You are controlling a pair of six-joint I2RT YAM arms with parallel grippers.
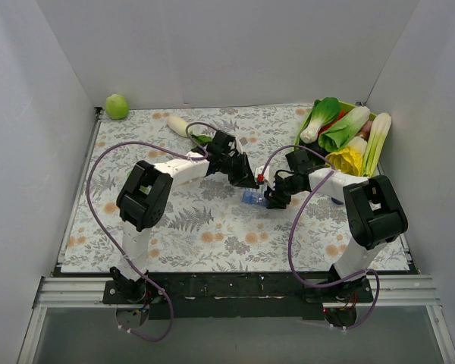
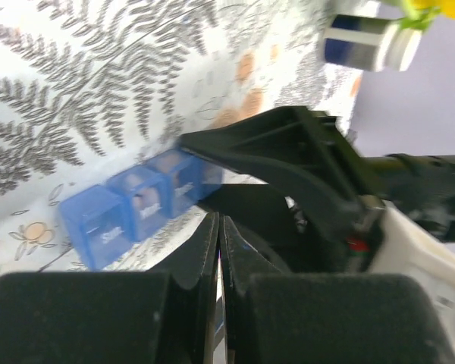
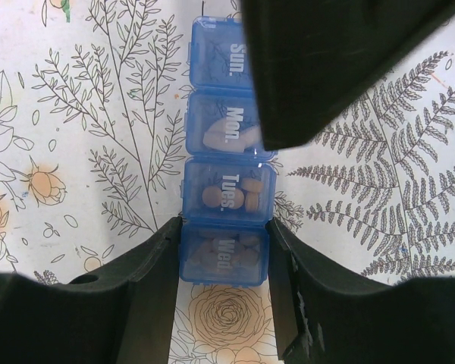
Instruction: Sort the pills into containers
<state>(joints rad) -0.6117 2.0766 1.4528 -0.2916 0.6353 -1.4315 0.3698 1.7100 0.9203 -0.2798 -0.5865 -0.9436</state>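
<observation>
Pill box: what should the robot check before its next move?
1. Pill box flat on the table: ok.
2. Right gripper clamping the Wed. end: ok.
3. Left gripper over the box: ok, shut.
4. Pill between its fingers: cannot tell.
5. Lids open: not ok, those in view look closed.
6. Sun. compartment filled: cannot tell, half hidden.

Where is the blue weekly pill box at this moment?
In the top view the pill box lies on the floral cover just right of centre, its Wed. compartment between the fingers of the right gripper, the left gripper beside it.
</observation>
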